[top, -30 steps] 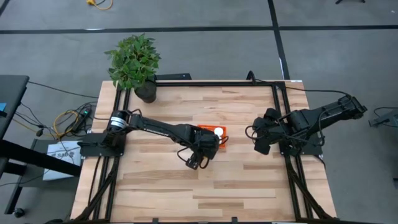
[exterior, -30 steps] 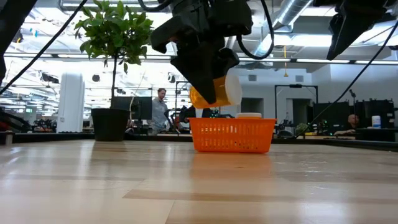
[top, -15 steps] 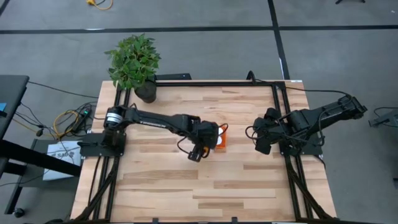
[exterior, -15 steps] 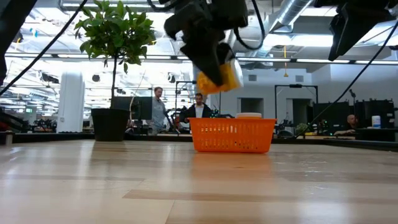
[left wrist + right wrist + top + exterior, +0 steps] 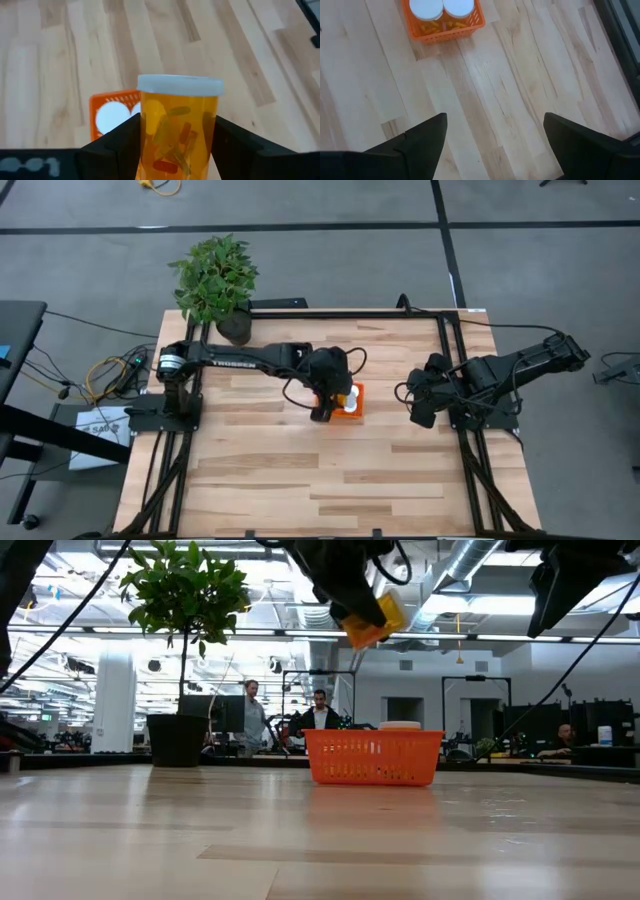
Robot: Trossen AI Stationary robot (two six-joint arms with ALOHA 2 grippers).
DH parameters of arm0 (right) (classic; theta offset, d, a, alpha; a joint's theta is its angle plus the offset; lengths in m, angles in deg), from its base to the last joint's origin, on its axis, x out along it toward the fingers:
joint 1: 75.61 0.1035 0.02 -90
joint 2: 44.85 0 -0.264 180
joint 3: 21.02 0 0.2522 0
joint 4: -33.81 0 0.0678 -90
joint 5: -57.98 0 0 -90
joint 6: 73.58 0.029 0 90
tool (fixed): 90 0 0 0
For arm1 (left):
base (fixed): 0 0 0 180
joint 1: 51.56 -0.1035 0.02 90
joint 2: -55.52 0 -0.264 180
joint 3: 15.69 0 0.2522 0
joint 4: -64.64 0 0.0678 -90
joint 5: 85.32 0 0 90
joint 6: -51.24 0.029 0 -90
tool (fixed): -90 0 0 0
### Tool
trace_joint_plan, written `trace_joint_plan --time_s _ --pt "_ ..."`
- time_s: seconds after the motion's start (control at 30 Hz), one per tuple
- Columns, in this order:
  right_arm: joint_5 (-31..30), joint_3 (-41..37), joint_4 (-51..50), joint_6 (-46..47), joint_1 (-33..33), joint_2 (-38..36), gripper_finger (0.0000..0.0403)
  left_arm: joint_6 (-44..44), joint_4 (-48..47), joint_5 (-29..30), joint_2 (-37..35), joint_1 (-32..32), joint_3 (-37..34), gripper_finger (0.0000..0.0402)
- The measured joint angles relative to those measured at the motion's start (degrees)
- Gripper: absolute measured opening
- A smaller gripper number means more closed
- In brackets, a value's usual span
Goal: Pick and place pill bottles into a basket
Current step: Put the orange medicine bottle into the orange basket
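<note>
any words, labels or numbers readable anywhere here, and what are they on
"TROSSEN": white lettering on the dark left arm in the high view, small and only just legible.
Pale marking at the lower edge of the left wrist view: too blurred to read.
Translucent orange pill bottle with a white cap, held in the left gripper: no label visible.
Orange perforated plastic basket: no text.

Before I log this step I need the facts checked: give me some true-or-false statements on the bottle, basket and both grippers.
1. The left gripper is shut on a pill bottle. True.
2. That bottle rests on the table. False: it is held in the air above the basket.
3. The basket is empty. False: two white caps show inside.
4. The right gripper is open and holds nothing. True.
5. The potted plant lies toppled. False: it stands upright.
</note>
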Motion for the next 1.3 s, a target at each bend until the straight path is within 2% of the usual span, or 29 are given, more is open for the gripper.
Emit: trace_joint_plan --time_s 0.37,0.5,0.7,0.8,1.07,1.3 --pt "-2.5 0.0 0.0 0.9 0.0 0.0 0.0325 -4.5 6.0 -2.1 -2.1 2.4 -5.2 0.0194" --pt "-3.2 0.0 -0.1 0.6 -0.3 0.0 0.0325 -6.8 13.3 0.1 -6.0 2.3 -12.0 0.0194" --pt "-3.1 0.0 -0.1 0.5 -1.3 0.0 0.0325 -12.0 29.5 4.4 -13.7 2.3 -26.5 0.0194" --pt "-3.0 0.0 -0.4 0.4 -2.0 0.0 0.0325 -13.3 36.5 6.4 -15.9 2.2 -31.3 0.0194" --pt "-3.0 0.0 -1.0 -0.1 -4.5 0.0 0.0325 -12.5 47.8 7.0 -16.3 1.0 -36.5 0.0194" --pt "-3.0 0.0 -1.1 -0.2 -6.3 0.0 0.0325 -11.1 59.9 10.5 -16.2 0.8 -42.6 0.0194"
